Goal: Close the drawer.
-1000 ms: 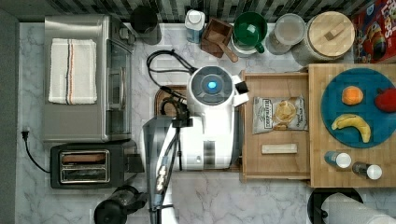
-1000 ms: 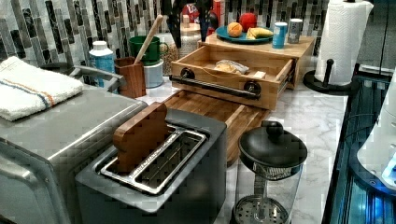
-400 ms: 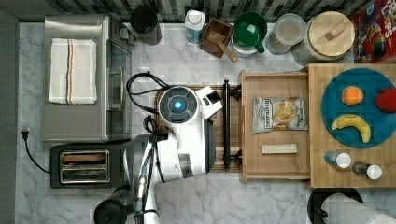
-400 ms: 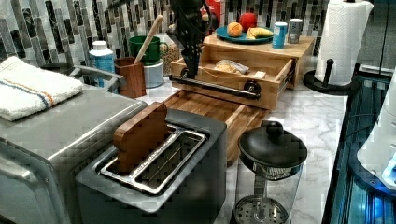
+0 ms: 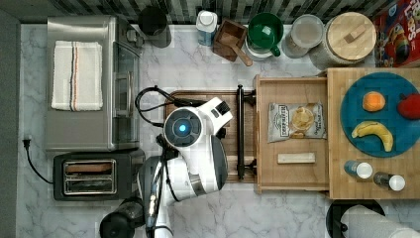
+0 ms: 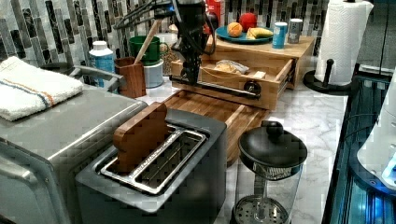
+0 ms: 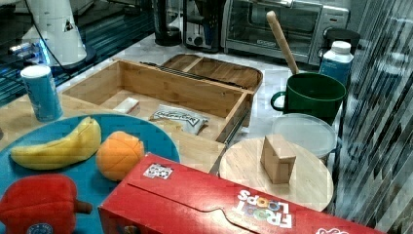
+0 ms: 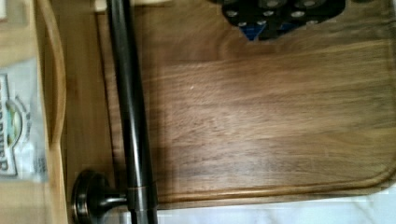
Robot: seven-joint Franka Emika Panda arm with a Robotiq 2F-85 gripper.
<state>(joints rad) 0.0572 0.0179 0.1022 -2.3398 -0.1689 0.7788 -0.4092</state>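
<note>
The drawer (image 5: pixel 292 94) is a light wood box that stands pulled out toward the top view's left, over the walnut cutting board (image 5: pixel 198 96). Its long black bar handle (image 5: pixel 240 134) runs across the front. Inside lie a chip bag (image 5: pixel 296 121) and a small white bar (image 5: pixel 296 157). My arm (image 5: pixel 195 144) hangs over the cutting board, just on the top view's left of the handle. In the left view my gripper (image 6: pixel 189 77) reaches down to the far end of the handle (image 6: pixel 219 88). The wrist view has the handle (image 8: pixel 133 116) close up against the board (image 8: pixel 280 121).
A light wood top carries a blue plate (image 5: pixel 381 114) with fruit on the top view's right. A toaster oven (image 5: pixel 91 82) and a toaster (image 5: pixel 96 174) stand on the top view's left. A coffee press (image 6: pixel 268 158) is near the board's front corner, and a green mug (image 5: pixel 265 29) and jars line the back.
My arm has swung toward the top view's left, from over the drawer's front to over the cutting board, and the gripper has come down by the handle. The drawer has not moved.
</note>
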